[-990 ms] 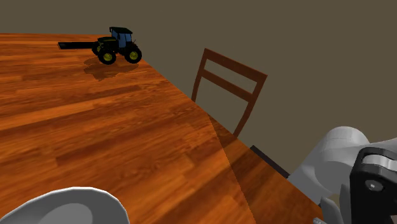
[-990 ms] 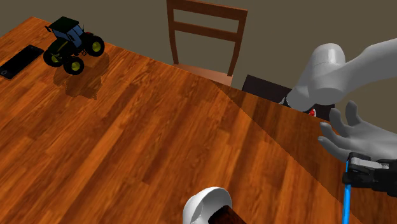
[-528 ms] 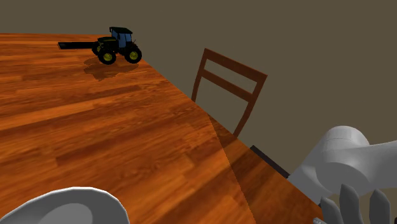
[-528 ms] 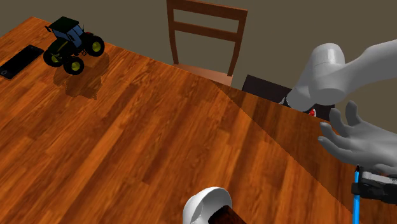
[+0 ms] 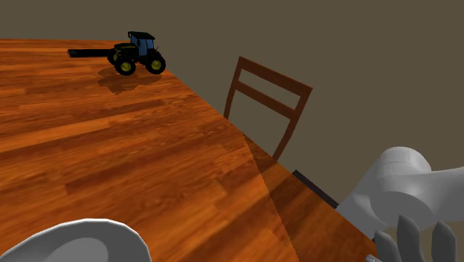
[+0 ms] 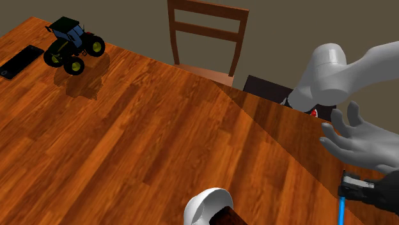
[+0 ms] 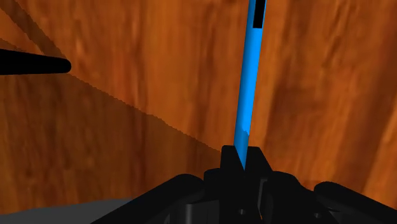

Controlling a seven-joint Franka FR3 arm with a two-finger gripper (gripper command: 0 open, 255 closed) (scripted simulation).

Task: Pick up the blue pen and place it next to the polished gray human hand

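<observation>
The blue pen (image 7: 249,76) is clasped at one end between my gripper's (image 7: 242,159) black fingers and points away over the wooden table (image 7: 127,146). In the second exterior view my gripper (image 6: 352,190) hangs at the lower right, just below the gray human hand (image 6: 361,142), with the pen (image 6: 341,211) sticking down from it. The hand lies at the table's edge with fingers spread. Its fingertips (image 5: 413,238) rise at the shoulder view's lower right, in front of my arm's grey link (image 5: 401,190).
A dark toy tractor (image 6: 70,45) and a flat black slab (image 6: 19,62) stand at the table's far corner. A wooden chair (image 6: 208,38) sits behind the table. A white bowl-like object (image 6: 208,204) is at the near edge. A thin black shape (image 7: 32,63) lies beside the gripper.
My gripper has sunk with the pen, out of the shoulder view's lower right, uncovering the hand's fingertips. In the second exterior view it dropped below the hand, then shifted slightly left.
</observation>
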